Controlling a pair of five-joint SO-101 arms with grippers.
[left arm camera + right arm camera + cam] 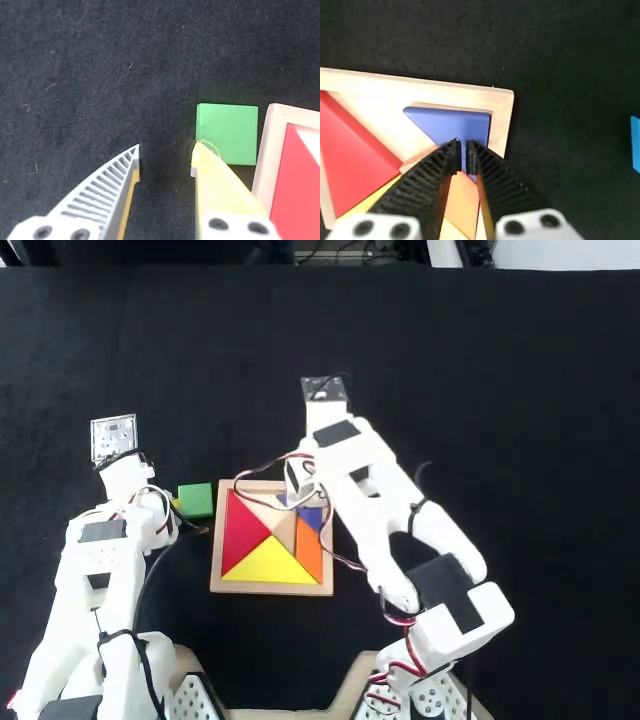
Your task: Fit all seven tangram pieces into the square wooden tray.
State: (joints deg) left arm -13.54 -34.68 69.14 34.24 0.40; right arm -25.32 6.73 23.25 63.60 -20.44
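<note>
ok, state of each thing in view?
wooden tray, partly filled
red triangle, seated in tray
yellow triangle, seated in tray
orange piece, seated in tray
blue triangle, in tray corner
green square, on cloth outside tray
left gripper, open
right gripper, shut over blue triangle

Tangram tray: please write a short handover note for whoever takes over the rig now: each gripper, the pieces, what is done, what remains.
Left gripper: open, low over the black cloth, one finger at the edge of the green square, which lies just outside the tray.
Right gripper: shut, holding nothing, over the blue-violet triangle in a tray corner.
Done: red triangle, yellow triangle, orange piece and the blue-violet triangle sit in the tray.
Left: the green square and a light blue piece on the cloth; bare wood shows in the tray.
</note>
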